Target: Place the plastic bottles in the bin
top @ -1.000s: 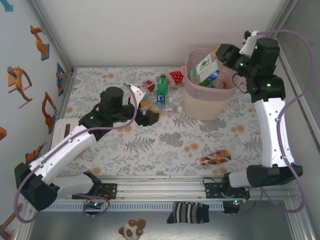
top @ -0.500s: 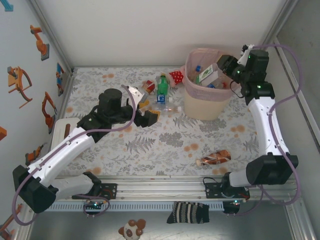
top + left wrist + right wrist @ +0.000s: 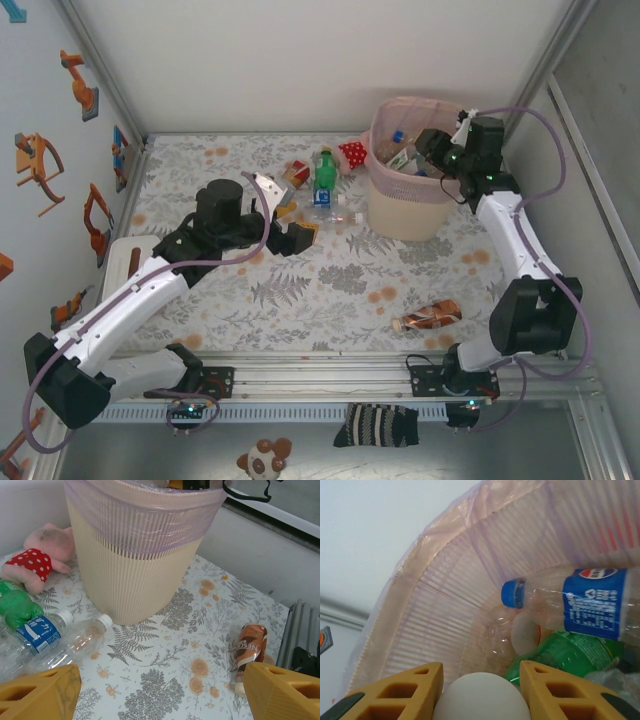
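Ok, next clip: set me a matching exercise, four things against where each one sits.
1 brown-labelled plastic bottle
2 blue-capped clear plastic bottle
3 red white-dotted soft toy
4 white rounded object

A inside the pink mesh bin
B between the fingers of the right gripper
C on the table beside the bin
D lying on the table near the right arm's base

Pairs: 1-D, 2-A, 3-C, 4-B

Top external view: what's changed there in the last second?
The right arm folded in and dropped, carrying the right gripper and its held bottle from above the bin down inside its rim. The grip has not been released. The left gripper stayed open by the loose bottles, barely shifting, and the brown bottle near the front lies where it was.
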Available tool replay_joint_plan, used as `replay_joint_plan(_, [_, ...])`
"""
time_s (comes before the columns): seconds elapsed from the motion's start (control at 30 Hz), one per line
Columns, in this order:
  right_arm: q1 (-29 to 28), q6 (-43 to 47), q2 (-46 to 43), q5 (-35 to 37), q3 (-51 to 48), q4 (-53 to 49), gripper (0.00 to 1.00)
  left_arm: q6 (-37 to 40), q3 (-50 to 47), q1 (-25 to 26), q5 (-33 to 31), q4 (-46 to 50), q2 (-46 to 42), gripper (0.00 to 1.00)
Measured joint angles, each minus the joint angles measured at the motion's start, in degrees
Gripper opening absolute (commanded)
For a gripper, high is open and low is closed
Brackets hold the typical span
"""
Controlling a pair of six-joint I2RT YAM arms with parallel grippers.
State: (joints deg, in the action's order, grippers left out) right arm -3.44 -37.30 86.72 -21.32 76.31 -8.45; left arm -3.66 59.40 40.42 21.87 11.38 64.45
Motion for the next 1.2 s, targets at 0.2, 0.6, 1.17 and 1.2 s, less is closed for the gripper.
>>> replay_joint_plan(0.2, [-0.9,3.3,2.5,1.6,0.0,-1.3,0.5,0.0,0.0,0.0,0.0,0.0,0.0,0.84])
replay_joint_plan(0.6, [-1.2,12.5,-1.4,12.6,4.7,-14.7,0.64,0.0,0.0,0.0,-0.5,0.0,0.0,0.84])
replay_joint_plan(1.17, [-1.2,16.5,-8.8,14.6,10.4,-24.7,0.59,0.3,2.3,0.1,-1.1,2.4,6.4,0.79])
replay_joint_plan(1.2, [-1.2,16.7,-9.4,14.6,10.4,-25.5,0.59,0.6,2.5,0.2,-1.1,2.4,7.1,0.79])
